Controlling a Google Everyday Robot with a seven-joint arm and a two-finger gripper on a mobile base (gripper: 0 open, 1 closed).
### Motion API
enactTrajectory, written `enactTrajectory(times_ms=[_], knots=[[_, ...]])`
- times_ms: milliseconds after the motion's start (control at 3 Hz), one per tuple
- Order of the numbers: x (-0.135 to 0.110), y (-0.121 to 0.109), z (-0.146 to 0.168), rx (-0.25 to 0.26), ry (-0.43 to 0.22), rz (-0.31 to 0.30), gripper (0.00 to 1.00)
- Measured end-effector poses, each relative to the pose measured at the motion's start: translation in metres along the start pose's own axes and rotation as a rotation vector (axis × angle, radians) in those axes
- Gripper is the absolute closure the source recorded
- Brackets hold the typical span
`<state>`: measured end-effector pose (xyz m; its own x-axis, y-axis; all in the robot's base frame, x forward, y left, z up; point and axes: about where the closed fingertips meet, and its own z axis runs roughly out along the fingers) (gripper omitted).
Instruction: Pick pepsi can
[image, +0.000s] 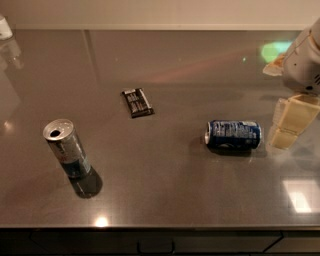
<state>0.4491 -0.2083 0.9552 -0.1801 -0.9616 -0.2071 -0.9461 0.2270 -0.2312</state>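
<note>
The pepsi can (233, 134) is a short dark-blue can with white print. It lies on its side on the grey table (175, 190), right of centre, its silver end facing left. My gripper (291, 123), cream-coloured under a white arm, hangs at the right edge of the view. It is just right of the can and apart from it, and it holds nothing that I can see.
A taller slim silver can (66, 148) with a bluish base stands upright at the front left. A small flat black packet (137, 102) lies near the middle. A white object (4, 26) sits at the far left corner. The table's front edge runs along the bottom.
</note>
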Motion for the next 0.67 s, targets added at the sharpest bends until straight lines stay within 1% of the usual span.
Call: enactTrajectory(times_ms=[667], knots=[[-0.009,-0.003,0.042,-0.062,0.002,-0.052,0.00]])
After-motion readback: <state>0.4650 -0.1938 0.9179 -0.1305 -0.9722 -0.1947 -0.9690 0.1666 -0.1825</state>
